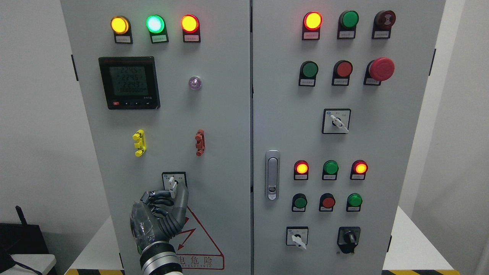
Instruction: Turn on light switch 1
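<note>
While clamped on the white selector switch (pixel 173 185), left robot hand (pixel 162 215) (beside "电危险" warning sign (pixel 200 244)).

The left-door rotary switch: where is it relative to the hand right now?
In the head view, the rotary switch sits low on the left door, below the red clip, with the left hand at its lower edge.
</note>
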Robot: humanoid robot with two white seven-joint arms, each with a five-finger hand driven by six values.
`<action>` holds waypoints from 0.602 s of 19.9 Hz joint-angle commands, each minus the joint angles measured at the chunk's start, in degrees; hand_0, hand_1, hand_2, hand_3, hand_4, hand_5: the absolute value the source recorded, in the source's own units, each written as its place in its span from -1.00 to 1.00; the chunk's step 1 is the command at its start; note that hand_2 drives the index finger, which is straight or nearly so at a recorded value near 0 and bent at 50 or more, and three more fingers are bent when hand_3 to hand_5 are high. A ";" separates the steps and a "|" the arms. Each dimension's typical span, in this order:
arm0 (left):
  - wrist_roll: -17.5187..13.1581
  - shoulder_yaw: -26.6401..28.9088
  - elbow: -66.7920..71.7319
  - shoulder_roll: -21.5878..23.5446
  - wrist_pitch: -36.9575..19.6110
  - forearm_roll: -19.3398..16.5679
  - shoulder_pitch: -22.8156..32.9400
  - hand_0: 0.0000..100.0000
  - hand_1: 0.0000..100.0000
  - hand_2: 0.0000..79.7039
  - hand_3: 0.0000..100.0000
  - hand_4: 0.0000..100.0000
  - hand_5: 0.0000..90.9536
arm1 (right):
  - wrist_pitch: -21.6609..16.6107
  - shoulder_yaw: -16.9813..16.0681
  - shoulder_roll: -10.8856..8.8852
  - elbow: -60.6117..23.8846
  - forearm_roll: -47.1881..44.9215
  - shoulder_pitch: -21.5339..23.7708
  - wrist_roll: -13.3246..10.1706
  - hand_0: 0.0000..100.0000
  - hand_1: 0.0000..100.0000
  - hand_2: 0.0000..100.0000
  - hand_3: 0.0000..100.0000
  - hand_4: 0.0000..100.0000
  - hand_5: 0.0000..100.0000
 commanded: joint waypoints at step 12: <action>-0.07 -0.09 0.27 -0.06 1.13 0.72 -0.97 -0.62 -0.02 0.42 0.49 0.73 0.78 | 0.03 0.00 0.00 0.00 -0.97 0.00 -0.03 -0.76 -0.22 -1.00 -1.00 -1.00 -1.00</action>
